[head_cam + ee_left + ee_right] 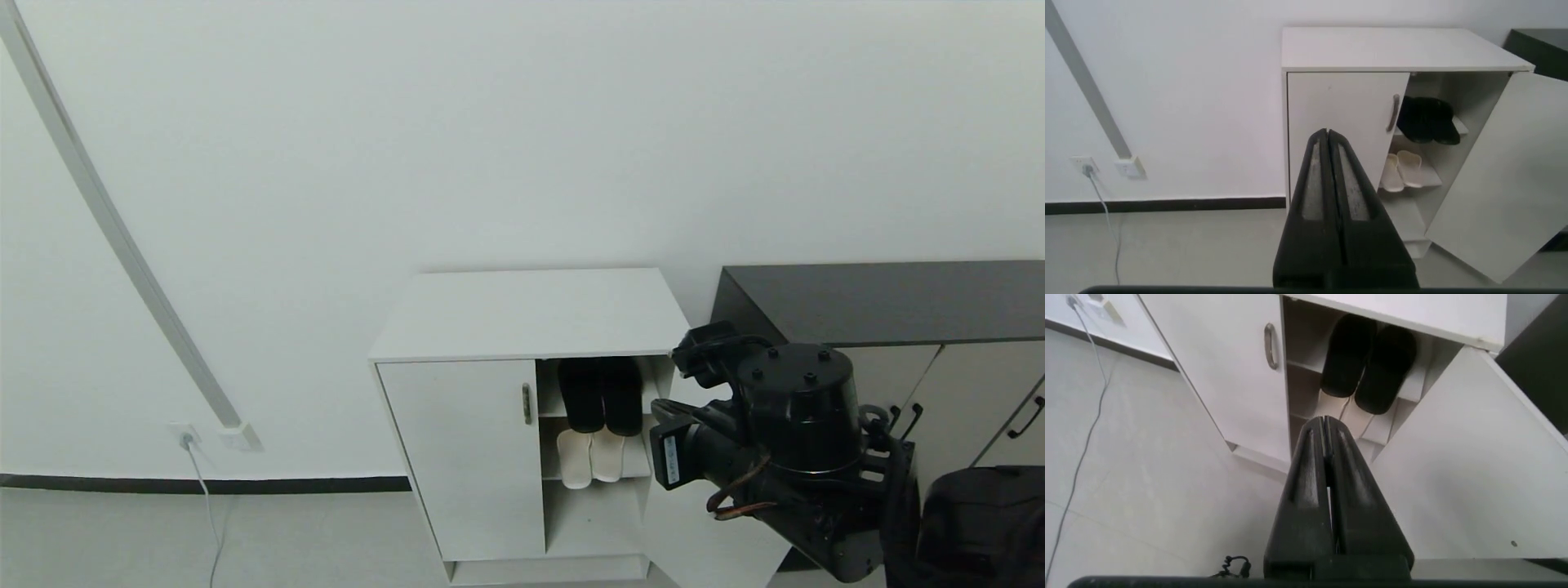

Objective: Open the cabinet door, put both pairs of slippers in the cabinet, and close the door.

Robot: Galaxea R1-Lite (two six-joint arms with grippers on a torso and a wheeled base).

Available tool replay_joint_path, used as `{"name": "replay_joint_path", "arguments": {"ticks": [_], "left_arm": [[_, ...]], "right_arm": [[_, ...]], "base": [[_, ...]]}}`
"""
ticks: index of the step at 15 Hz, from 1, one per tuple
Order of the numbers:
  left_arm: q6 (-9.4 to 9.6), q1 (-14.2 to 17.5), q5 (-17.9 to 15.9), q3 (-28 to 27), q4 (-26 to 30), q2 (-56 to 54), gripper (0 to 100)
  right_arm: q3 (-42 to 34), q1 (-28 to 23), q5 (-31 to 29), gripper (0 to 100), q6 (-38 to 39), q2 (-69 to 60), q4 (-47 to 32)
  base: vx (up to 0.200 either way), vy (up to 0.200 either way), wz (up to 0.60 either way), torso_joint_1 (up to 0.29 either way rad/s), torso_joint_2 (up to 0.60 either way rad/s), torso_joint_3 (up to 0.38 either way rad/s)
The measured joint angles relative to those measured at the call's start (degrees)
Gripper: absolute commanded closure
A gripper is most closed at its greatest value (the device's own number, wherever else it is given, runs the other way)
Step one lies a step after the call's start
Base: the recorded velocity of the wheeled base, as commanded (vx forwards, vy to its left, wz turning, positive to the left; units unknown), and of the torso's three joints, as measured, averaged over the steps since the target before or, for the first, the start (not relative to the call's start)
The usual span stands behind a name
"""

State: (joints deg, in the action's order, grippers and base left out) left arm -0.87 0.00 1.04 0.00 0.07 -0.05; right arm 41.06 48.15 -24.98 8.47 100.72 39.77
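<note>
1. White cabinet (pixel 531 314) stood on the floor against the wall, its right-hand door (pixel 710 531) swung wide open and its left-hand door (pixel 461 457) shut, with a slim handle (pixel 526 403) at that door's inner edge
2. Black slippers (pixel 602 396) lay side by side on the upper shelf of the open compartment, their ends jutting past the shelf edge
3. White slippers (pixel 592 457) lay side by side on the shelf directly beneath, also overhanging its edge
4. Left pincer (pixel 1328 135) was clenched, fingers pressed flat together with nothing between them, held back from the cabinet and facing the shut door
5. Right pincer (pixel 1327 420) was likewise clenched on nothing, pointed at the open compartment, its arm in front of the open door
6. Dark sideboard (pixel 882 302) stood just beside the cabinet on the right; a wall socket (pixel 186 435) sat low on the wall to the left, its cable (pixel 208 506) trailing to the floor
</note>
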Motion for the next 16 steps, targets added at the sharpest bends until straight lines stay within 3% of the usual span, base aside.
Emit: {"name": "replay_joint_path", "arguments": {"ticks": [4, 10, 14, 16], "left_arm": [[0.0, 0.0, 0.0, 0.0, 0.02, 0.0, 100], [0.51, 0.0, -0.04, 0.0, 0.02, 0.0, 100], [0.62, 0.02, -0.11, 0.0, 0.02, 0.0, 100], [0.65, -0.05, -0.09, 0.0, 0.02, 0.0, 100]], "right_arm": [[-0.24, -0.04, 0.0, 100, -0.71, 0.27, 0.24], [-0.49, -0.09, 0.07, 100, -0.76, 0.41, 0.22], [-0.46, -0.3, -0.06, 100, -0.95, 0.93, 1.4], [-0.46, -0.37, -0.11, 100, -1.11, 1.24, 1.58]], "base": [[0.0, 0.0, 0.0, 0.0, 0.0, 0.0], [0.0, 0.0, -0.6, 0.006, 0.0, 0.002], [0.0, 0.0, 0.0, 0.0, 0.0, 0.0], [-0.2, 0.0, 0.0, 0.005, 0.0, 0.0]]}}
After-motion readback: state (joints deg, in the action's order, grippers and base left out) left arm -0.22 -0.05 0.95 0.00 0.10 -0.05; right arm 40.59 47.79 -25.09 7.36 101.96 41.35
